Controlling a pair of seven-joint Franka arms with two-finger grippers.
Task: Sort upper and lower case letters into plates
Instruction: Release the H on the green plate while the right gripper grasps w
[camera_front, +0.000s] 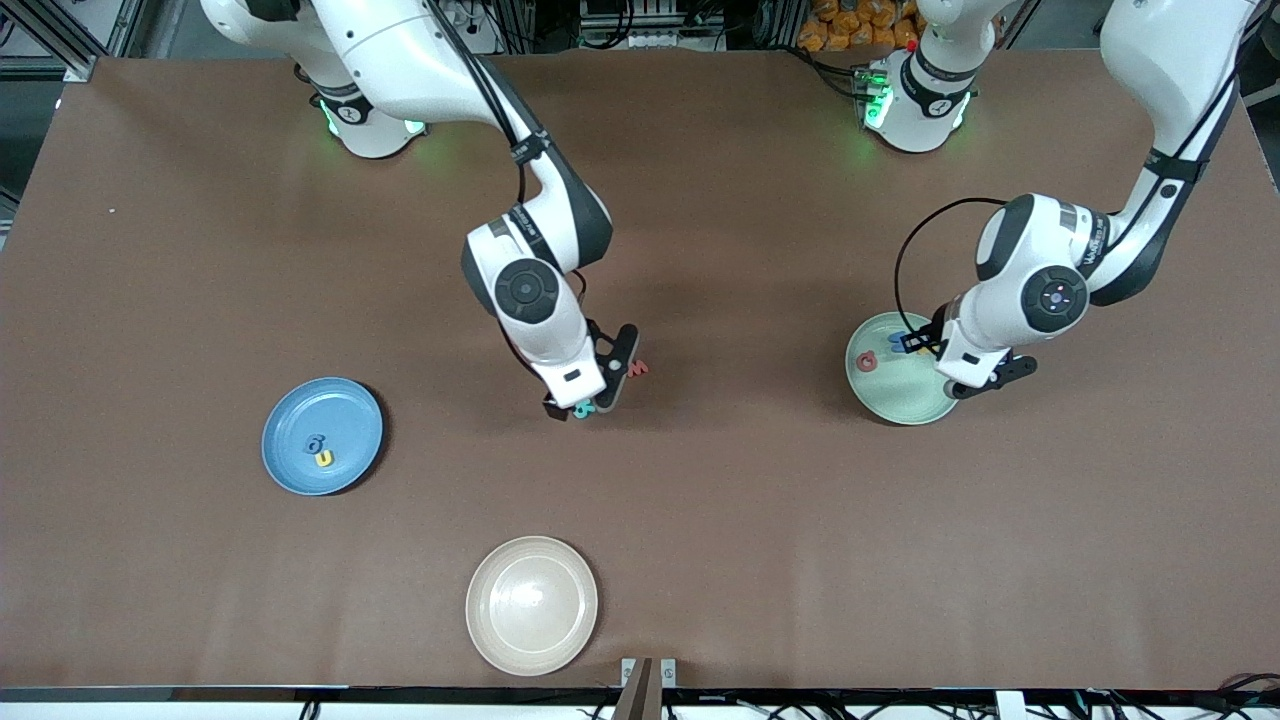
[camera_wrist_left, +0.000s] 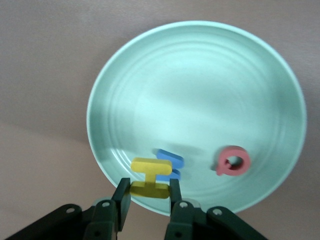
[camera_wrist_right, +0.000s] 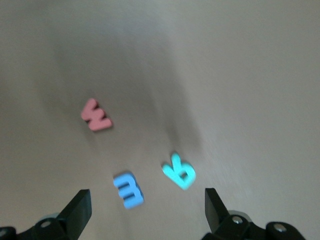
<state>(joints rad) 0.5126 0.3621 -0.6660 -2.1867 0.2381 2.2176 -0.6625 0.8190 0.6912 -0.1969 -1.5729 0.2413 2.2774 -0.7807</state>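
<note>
Overhead, left gripper (camera_wrist_left: 147, 197) hangs above mint green plate (camera_front: 900, 400), jaws clamped on yellow letter I (camera_wrist_left: 150, 177). Blue letter (camera_wrist_left: 169, 164) and red letter Q (camera_wrist_left: 231, 161) lie in same plate. Right gripper (camera_wrist_right: 145, 210) poised low over table centre, jaws spread wide, nothing between. Beneath it: red w (camera_wrist_right: 96, 115), blue m (camera_wrist_right: 128, 190), teal R (camera_wrist_right: 180, 171), apart on bare brown tabletop (camera_front: 700, 500). Sky blue plate (camera_front: 290, 460) toward right arm's end carries two letters (camera_front: 319, 450). Cream plate (camera_front: 532, 604) nearest front camera.
</note>
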